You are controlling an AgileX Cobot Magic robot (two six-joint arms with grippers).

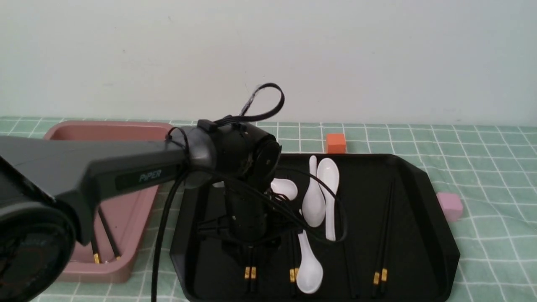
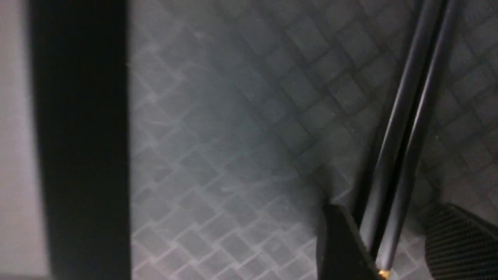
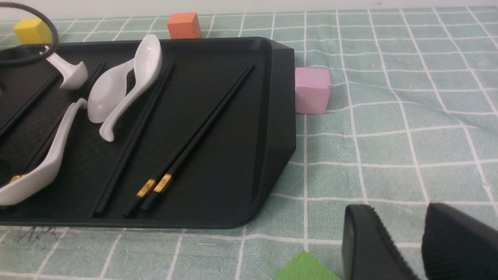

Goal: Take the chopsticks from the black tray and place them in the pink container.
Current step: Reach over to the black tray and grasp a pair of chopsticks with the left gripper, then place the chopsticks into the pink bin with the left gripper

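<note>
Two chopsticks [image 2: 398,128] lie side by side on the tray [image 1: 419,188], between the open jaws of the left gripper [image 2: 389,208]. Light, stiff and glossy, they will likely roll or slip; pinch both together near the thicker, gold-banded ends.

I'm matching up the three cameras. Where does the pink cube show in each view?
Front view: pink cube on the cloth, beside the tray's right rim.
Left wrist view: not in it; only tray floor and chopsticks.
Right wrist view: pink cube beside the tray's cut corner.
Shared landmark: the orange cube behind the tray, in front and right wrist views.
</note>
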